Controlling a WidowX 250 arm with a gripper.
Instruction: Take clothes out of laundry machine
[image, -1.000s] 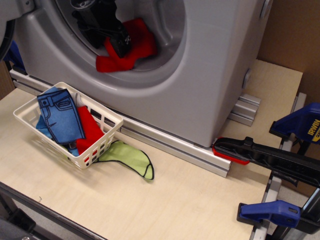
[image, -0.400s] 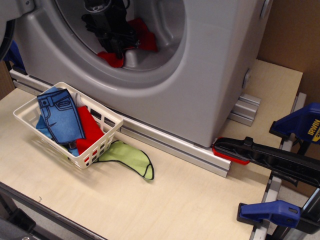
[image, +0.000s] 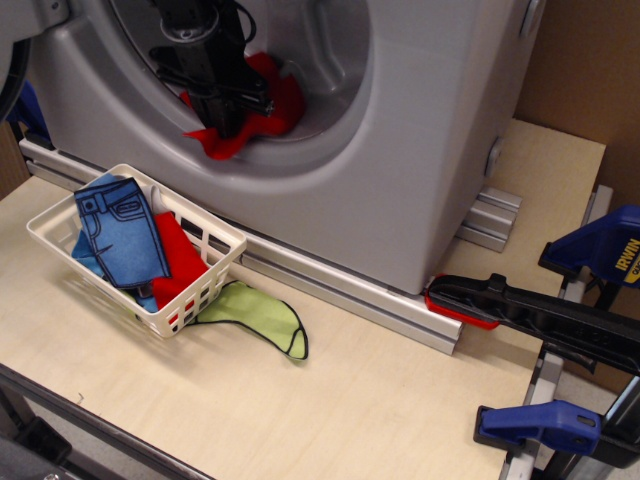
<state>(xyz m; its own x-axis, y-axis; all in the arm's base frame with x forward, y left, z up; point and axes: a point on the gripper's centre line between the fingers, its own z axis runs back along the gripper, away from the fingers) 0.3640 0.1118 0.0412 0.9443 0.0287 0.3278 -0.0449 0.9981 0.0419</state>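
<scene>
The silver-grey laundry machine (image: 420, 150) fills the upper left, with its round front opening facing me. My black gripper (image: 226, 118) reaches down into the drum near the lower rim of the opening. It looks shut on the bright-red cloth (image: 275, 100). The cloth bunches around the fingers, and a fold of it pokes out below them onto the rim. The dark fingertips are partly hidden in the cloth.
A white lattice basket (image: 215, 270) stands in front of the machine, holding a blue jeans-shaped piece (image: 120, 235) and a red piece (image: 180, 262). A lime-green piece (image: 262, 315) lies beside it on the wooden table (image: 330, 410). Blue and black clamps (image: 560, 320) sit at the right edge.
The gripper has turned slightly but hardly moved. The red cloth has bunched up around it, and a fold now sticks out beneath the fingers.
</scene>
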